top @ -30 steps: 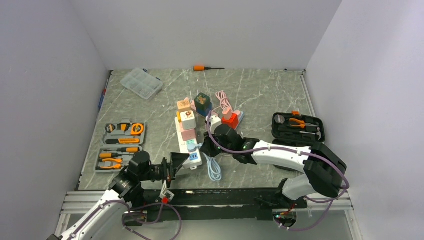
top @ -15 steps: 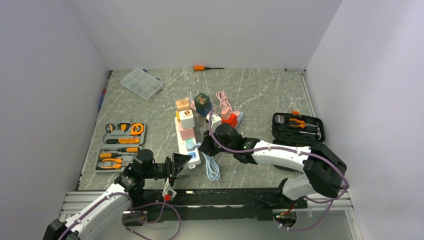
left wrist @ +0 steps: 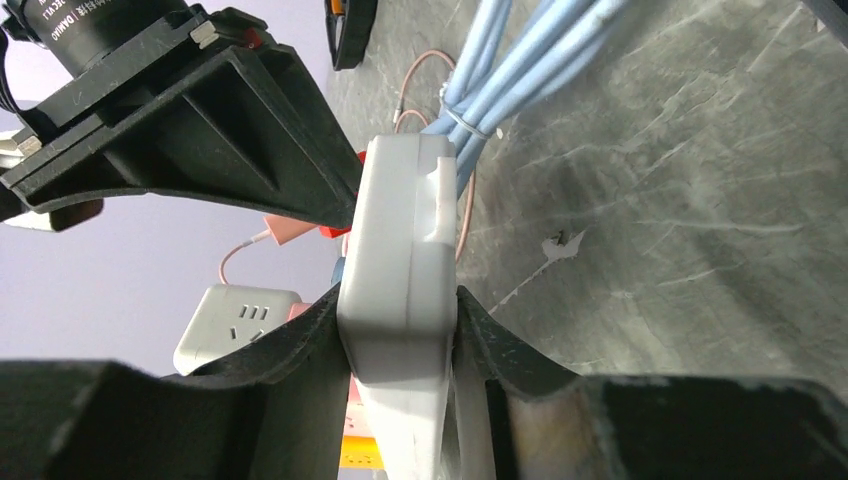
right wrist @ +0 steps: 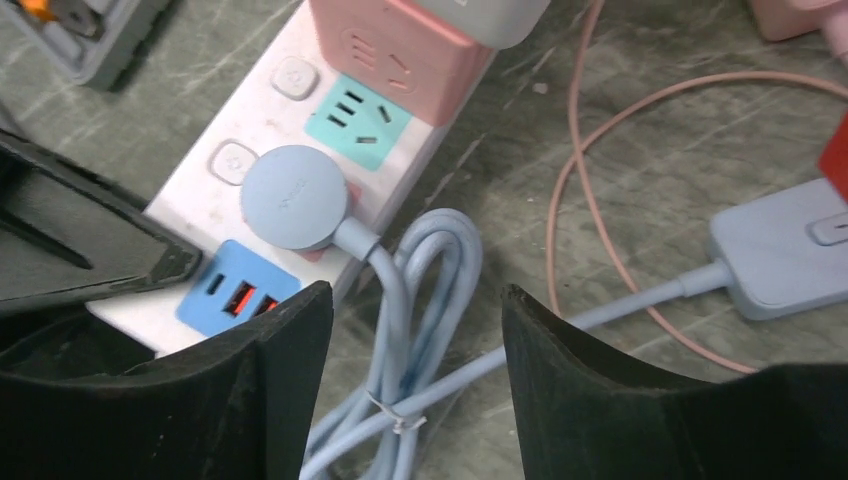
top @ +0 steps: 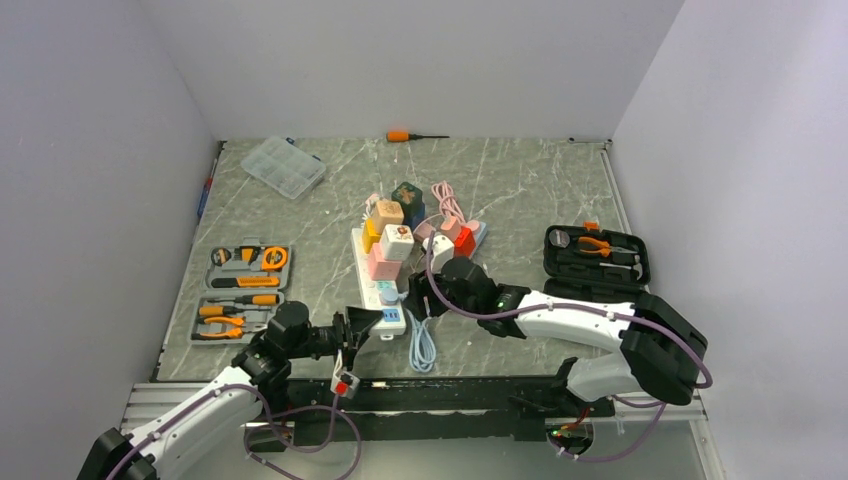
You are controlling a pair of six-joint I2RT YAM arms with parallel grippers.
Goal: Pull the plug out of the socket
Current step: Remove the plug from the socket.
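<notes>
The socket (top: 372,285) is a long white power strip with pastel panels, lying lengthways in the table's middle. A round grey-blue plug (right wrist: 295,197) sits pushed into it, just behind the blue USB panel (right wrist: 238,297). Its light blue cable (right wrist: 425,330) loops away on the table. My left gripper (top: 362,328) is shut on the strip's near end (left wrist: 400,270), one finger (left wrist: 300,345) on each side. My right gripper (right wrist: 412,295) stands open over the cable loops, right of the plug and not touching it.
Pink and white cube adapters (top: 388,248) stand on the strip's far half. A small grey-blue strip (right wrist: 790,250), a red adapter and a pink cable (top: 447,205) lie to the right. Two open tool kits (top: 240,268) lie left, a black tool case (top: 597,257) right, a clear box (top: 285,166) and a screwdriver (top: 408,135) behind.
My left gripper has closed on the strip's near end. My right gripper has opened. The strip's far end with its cubes has swung a little to the right.
</notes>
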